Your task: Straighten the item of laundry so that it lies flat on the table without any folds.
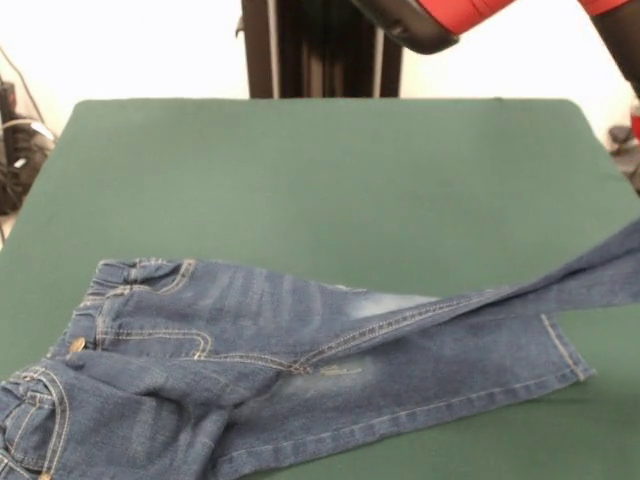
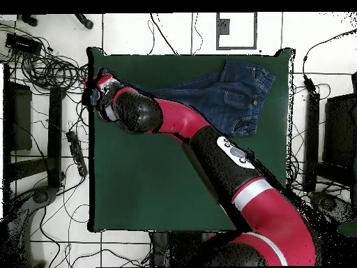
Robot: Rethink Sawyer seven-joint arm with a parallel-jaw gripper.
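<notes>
Overhead view: my pincer (image 2: 93, 93) sits at the worktop (image 2: 160, 188) corner over a jeans (image 2: 230, 91) leg; its grip is hidden. Overpulling could drag them off.

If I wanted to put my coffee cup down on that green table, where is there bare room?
The table is bare across the wide stretch between the jeans and the pedestal side. In the overhead view, the arm reaches over part of that stretch. It is crowded along the jeans' edge, where one leg lifts off toward a corner.
</notes>
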